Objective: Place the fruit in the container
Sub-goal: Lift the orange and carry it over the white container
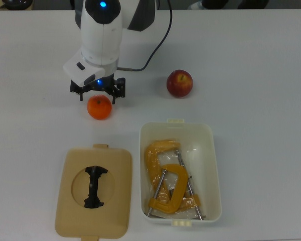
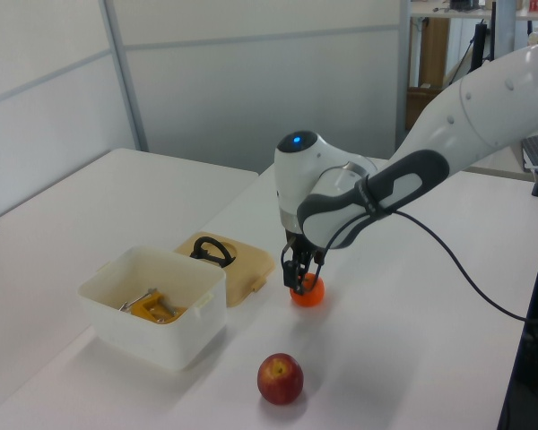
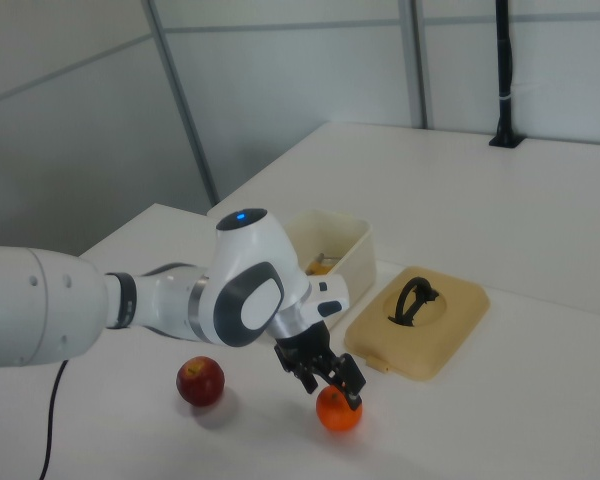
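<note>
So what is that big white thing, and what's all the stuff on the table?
It's a robot arm with a claw at its tip. The three pictures show one moment: from above, and from two sides. On the white table lie a mandarin, an apple, a white tub holding yellow clamps, and a tan lid. The open claw is low at the mandarin, not holding it yet. The arm will probably grab it and put it in the tub.
</note>
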`<control>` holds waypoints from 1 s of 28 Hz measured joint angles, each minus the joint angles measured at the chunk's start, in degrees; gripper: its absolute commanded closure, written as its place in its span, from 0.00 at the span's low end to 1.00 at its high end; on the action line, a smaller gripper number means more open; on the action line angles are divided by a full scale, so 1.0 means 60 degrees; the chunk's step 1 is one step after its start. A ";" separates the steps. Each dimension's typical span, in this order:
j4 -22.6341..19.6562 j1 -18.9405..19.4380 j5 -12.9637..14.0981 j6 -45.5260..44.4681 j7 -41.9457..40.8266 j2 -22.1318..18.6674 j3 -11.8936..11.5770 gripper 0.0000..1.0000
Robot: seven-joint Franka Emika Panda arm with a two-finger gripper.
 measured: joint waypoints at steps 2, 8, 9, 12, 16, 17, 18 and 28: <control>-0.0001 0.0000 -0.0288 0.0131 0.0339 0.0153 0.0000 0.11; -0.0001 0.0012 -0.0671 0.0224 0.0765 0.0460 0.0004 1.00; -0.0001 0.0018 -0.0676 0.0225 0.0788 0.0476 0.0005 1.00; 0.0025 0.0060 -0.0701 0.0229 0.1064 0.0476 0.0011 1.00; 0.0109 0.0224 -0.0702 0.0244 0.1459 0.0464 0.0017 1.00; 0.0144 0.0263 -0.0702 0.0246 0.1510 0.0453 0.0018 1.00; 0.0198 0.0311 -0.0702 0.0247 0.1582 0.0420 0.0021 1.00; 0.1073 0.0361 -0.0066 0.0251 0.1787 -0.0150 -0.0010 1.00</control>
